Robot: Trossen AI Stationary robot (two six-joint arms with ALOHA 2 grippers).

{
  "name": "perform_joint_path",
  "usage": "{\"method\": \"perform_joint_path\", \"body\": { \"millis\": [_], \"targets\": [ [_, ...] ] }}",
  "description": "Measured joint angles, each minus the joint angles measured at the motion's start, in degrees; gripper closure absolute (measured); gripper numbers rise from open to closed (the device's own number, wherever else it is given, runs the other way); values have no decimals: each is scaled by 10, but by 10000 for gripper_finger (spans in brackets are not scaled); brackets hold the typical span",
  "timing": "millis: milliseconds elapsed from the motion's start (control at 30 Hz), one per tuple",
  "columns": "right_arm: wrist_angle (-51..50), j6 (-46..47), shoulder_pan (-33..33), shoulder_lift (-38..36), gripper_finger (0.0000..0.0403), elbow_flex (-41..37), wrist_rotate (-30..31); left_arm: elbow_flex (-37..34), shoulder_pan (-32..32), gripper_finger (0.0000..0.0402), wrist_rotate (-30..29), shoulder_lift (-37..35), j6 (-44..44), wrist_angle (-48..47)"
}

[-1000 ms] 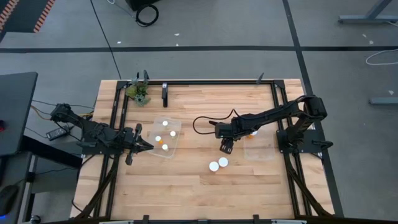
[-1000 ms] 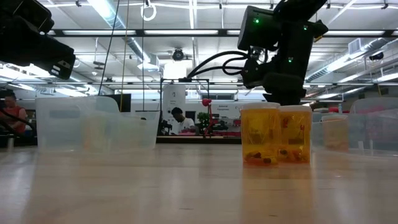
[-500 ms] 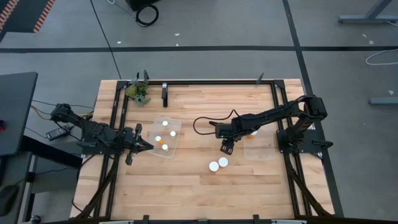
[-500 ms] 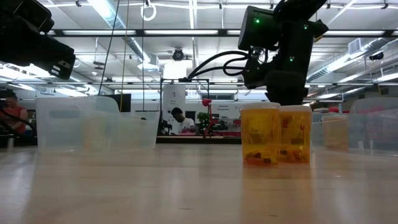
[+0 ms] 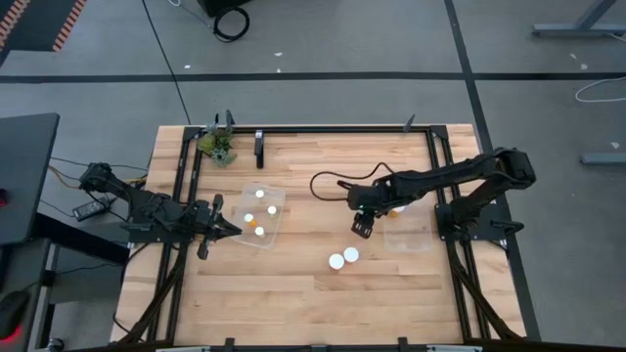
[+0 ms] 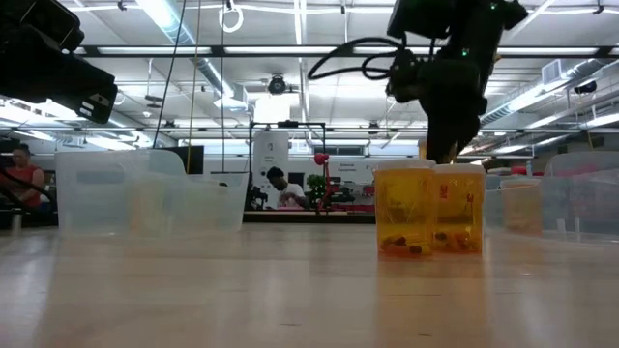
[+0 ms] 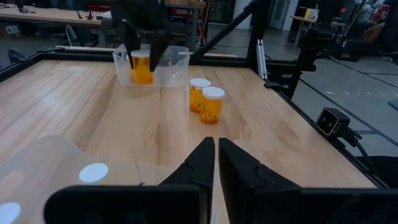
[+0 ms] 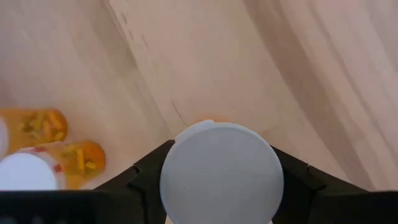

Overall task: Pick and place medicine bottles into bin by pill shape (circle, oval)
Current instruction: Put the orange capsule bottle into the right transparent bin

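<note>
My right gripper [image 5: 364,225] is over the table's middle right, beside the clear right bin [image 5: 411,238], and is shut on an amber bottle with a white cap [image 8: 221,174]. Two more capped bottles [image 5: 343,257] stand on the wood nearer the front; they also show in the low view [image 6: 428,209]. The clear left bin [image 5: 277,196] holds several bottles [image 5: 258,213]. One bottle [image 5: 396,207] stands at the right bin's far end. My left gripper [image 7: 216,163] is shut and empty, waiting at the left bin's left edge [image 5: 221,230]. My right gripper pinches the bottle at its top, one finger [image 8: 144,180] on each side of the round white cap's rim [image 8: 171,186]. The fingers come from above and point down. The bottle hangs upright below them, clear of the table; its amber body is mostly hidden by the cap.
A green plant clump [image 5: 217,147] sits at the far left corner. Black frame rails [image 5: 333,128] run along the far, left and right edges. Bare wood [image 5: 293,293] lies toward the near edge.
My right gripper has risen and gone a little toward the table's right edge, nearer the right bin, carrying its bottle up off the table. The two standing bottles have stayed where they were.
</note>
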Motion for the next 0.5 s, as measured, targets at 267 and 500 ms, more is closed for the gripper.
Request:
{"method": "perform_joint_path", "body": {
  "millis": [267,500],
  "targets": [
    [-43,29,0,-49,189,0,7,0,0,363,0,0,0,0],
    [-95,61,19,-65,189,0,8,0,0,371,0,0,0,0]
  ]
}}
